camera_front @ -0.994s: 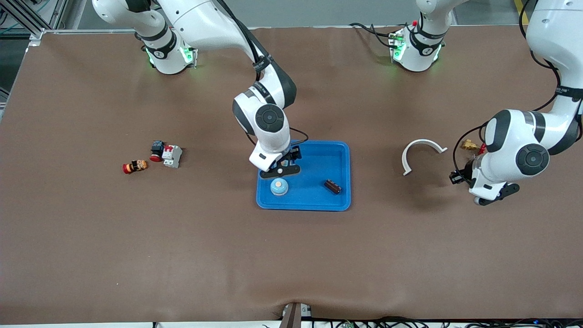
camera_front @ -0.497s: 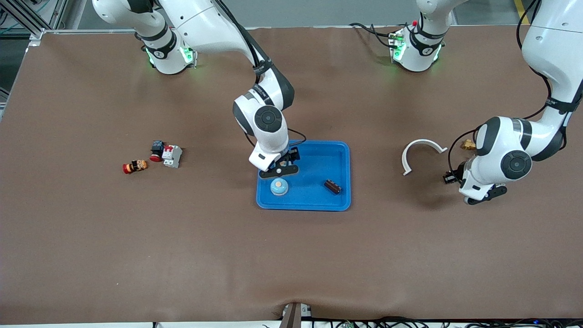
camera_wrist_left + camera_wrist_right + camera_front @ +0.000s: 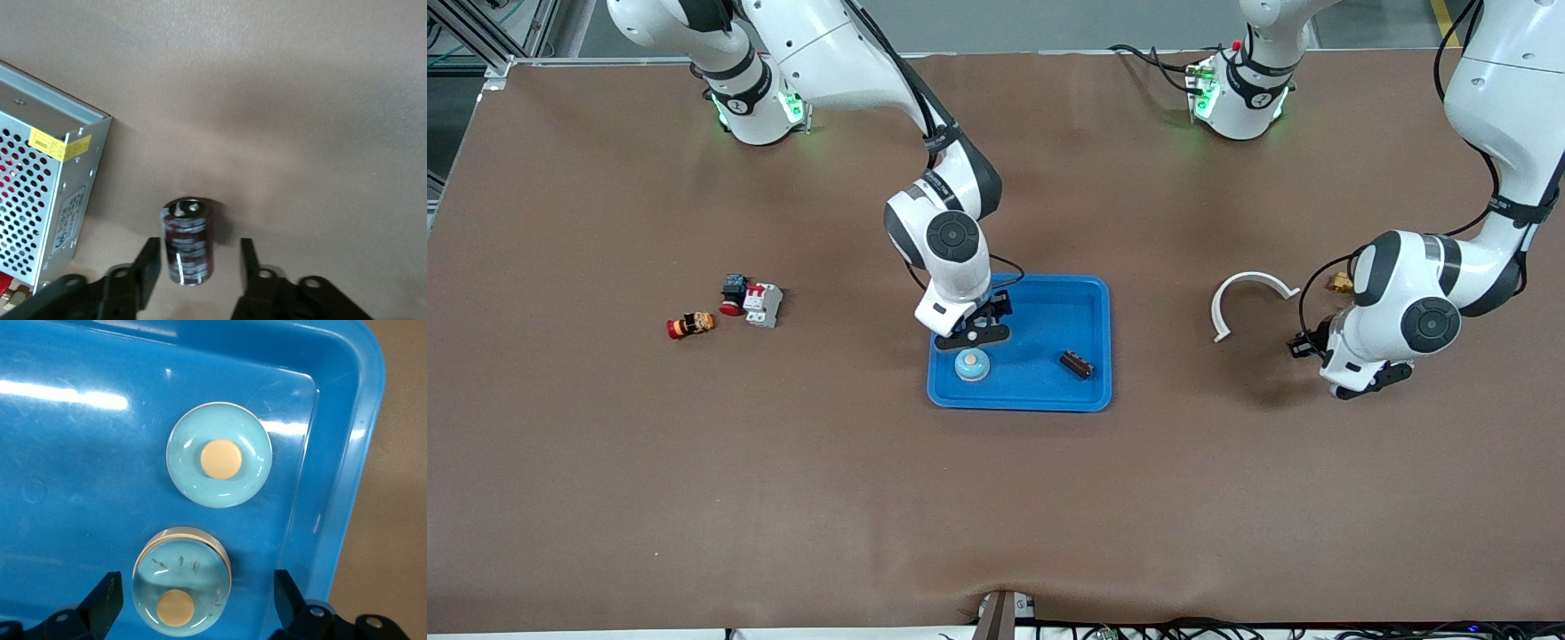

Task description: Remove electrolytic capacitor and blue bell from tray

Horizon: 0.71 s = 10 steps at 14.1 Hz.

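Moved: left arm has swung in toward the white curved piece (image 3: 1249,298) since a second ago; right arm has barely shifted.
Left gripper (image 3: 199,267): low over bare table at the left arm's end — fingers (image 3: 148,261) apart, straddling the capacitor (image 3: 188,241), not touching it.
Capacitor: dark cylinder lying on its side on the table beside a perforated metal power supply box (image 3: 40,193); hidden under the arm in the front view.
Right gripper (image 3: 980,327): over the blue tray (image 3: 1089,302), fingers (image 3: 107,597) spread wide — two bells between and ahead of them, neither gripped.
Bell (image 3: 972,364): light blue dome with tan button, in the tray at its corner nearest the front camera, toward the right arm's end.
Second bell (image 3: 181,581): in the tray just beside the first, clear view only from the right wrist.
Dark brown block (image 3: 1077,364): in the tray, toward the left arm's end.
Other: red-and-white breaker (image 3: 761,303) and red-capped part (image 3: 690,324) toward the right arm's end.
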Each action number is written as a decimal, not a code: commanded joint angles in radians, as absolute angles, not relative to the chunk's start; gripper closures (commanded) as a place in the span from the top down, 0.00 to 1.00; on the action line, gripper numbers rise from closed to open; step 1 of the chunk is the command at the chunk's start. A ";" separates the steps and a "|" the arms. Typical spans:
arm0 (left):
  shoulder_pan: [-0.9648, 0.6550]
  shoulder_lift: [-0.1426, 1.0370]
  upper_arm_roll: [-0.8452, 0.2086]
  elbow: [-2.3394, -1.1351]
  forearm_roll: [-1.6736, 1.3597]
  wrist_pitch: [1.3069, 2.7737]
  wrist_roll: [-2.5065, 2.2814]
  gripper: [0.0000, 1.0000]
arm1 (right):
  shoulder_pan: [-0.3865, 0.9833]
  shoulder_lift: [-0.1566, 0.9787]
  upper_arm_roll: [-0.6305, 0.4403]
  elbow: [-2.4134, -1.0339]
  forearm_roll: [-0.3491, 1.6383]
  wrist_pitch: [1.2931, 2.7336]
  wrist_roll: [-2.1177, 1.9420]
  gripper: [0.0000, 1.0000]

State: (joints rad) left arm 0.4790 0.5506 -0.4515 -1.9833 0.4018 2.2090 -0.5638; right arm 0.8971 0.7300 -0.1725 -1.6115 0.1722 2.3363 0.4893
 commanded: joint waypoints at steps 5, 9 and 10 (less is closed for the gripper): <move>0.486 0.468 -0.583 -1.907 0.396 2.088 -0.581 1.00 | 0.911 0.749 -0.178 -1.611 0.164 2.373 0.489 1.00; 0.450 0.480 -0.649 -1.816 0.382 2.016 -0.672 1.00 | 0.922 0.759 -0.178 -1.612 0.163 2.381 0.489 1.00; 0.428 0.489 -0.652 -1.803 0.380 2.013 -0.710 1.00 | 0.923 0.759 -0.178 -1.611 0.164 2.381 0.489 1.00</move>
